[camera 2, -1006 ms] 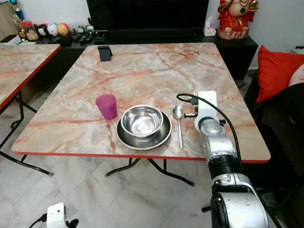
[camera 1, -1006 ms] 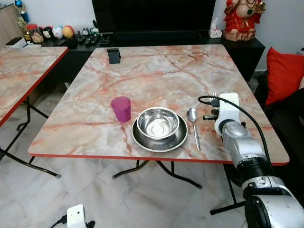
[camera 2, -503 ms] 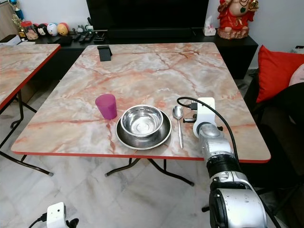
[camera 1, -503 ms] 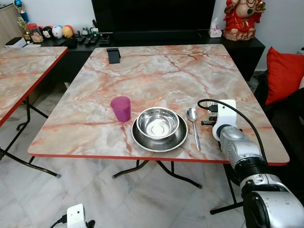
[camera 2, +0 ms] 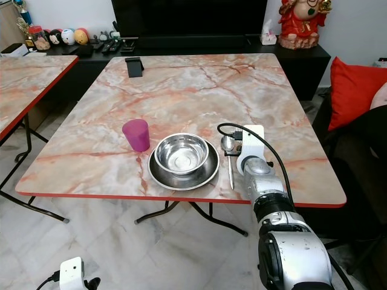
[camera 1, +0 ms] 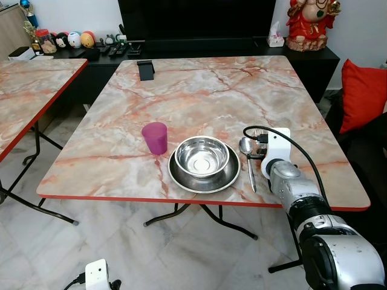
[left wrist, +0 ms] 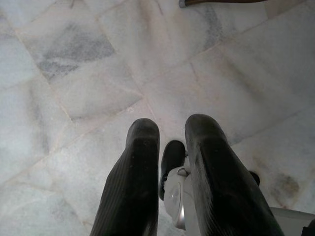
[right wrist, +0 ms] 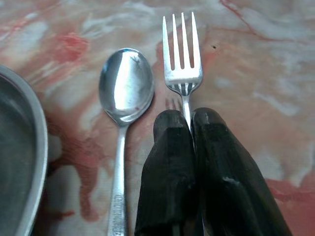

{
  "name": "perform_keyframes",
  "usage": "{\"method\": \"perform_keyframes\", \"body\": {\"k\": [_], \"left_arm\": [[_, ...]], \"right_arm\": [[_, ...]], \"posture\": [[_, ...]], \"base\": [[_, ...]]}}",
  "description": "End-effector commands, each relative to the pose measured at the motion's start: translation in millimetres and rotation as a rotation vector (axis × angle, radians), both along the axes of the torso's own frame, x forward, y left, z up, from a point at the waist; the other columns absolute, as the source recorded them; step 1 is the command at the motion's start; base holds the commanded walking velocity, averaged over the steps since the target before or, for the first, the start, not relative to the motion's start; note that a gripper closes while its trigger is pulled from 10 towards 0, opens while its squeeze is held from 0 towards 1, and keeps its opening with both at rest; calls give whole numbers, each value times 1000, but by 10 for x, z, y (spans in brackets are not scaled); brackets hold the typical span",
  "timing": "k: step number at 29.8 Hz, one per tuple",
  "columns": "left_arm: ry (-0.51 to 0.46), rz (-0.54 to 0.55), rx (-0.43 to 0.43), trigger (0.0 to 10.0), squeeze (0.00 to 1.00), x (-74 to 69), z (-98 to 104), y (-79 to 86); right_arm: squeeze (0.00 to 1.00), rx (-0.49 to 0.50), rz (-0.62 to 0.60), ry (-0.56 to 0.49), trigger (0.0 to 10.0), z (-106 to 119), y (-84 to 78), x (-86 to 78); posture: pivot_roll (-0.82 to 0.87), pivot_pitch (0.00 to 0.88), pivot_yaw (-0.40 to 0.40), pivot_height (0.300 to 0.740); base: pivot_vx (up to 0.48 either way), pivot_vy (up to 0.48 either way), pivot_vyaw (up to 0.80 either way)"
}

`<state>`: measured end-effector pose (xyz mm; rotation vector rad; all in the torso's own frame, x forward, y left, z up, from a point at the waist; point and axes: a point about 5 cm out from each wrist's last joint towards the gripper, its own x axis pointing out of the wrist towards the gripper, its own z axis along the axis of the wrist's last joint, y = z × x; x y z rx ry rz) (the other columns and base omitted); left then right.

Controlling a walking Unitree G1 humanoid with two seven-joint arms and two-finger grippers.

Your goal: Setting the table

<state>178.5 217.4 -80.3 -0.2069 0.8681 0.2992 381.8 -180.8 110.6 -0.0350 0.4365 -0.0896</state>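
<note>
A steel bowl (camera 1: 201, 156) sits in a steel plate (camera 1: 204, 181) near the front edge of the marble table (camera 1: 199, 96). A purple cup (camera 1: 155, 137) stands just left of them, and a spoon (camera 1: 248, 163) lies just right of the plate. My right gripper (right wrist: 189, 118) is shut on the handle of a fork (right wrist: 182, 54). The fork lies low over the table, parallel to the spoon (right wrist: 126, 86) and close on its right. My left gripper (left wrist: 172, 142) hangs idle over the floor, its fingers slightly apart with nothing between them.
A black phone stand (camera 1: 145, 69) sits at the table's far left. A second marble table (camera 1: 30, 84) stands to the left. A red cushion (camera 1: 361, 93) is at the right, and a dark cabinet with toys and a red statue (camera 1: 308, 24) is behind.
My right gripper has lowered the fork toward the table, close beside the spoon. The dishes have not moved.
</note>
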Motion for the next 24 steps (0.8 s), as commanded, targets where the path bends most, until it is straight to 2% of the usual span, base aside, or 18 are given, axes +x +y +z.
{"method": "perform_keyframes", "body": {"k": [1, 3, 8, 14, 24], "left_arm": [[13, 10, 2, 10000, 0, -27, -11, 19], [14, 10, 2, 10000, 0, -27, -11, 20], [13, 12, 5, 10000, 0, -33, -11, 29], [14, 3, 9, 10000, 0, -34, -11, 33], [11, 2, 6, 10000, 0, -31, -10, 30]], "right_arm": [[0, -2, 1, -22, 10000, 67, 45, 44], [0, -7, -4, -26, 10000, 71, 44, 48], [0, 22, -33, -188, 10000, 265, 30, 110], [0, 11, -31, -305, 10000, 407, 33, 132], [0, 19, -52, -315, 10000, 325, 54, 86]], "posture": [[10, 27, 56, 740], [10, 27, 56, 740], [12, 30, 60, 740], [10, 31, 63, 740], [11, 36, 62, 740]], "base": [[0, 0, 0], [0, 0, 0], [0, 0, 0], [0, 0, 0], [0, 0, 0]]}}
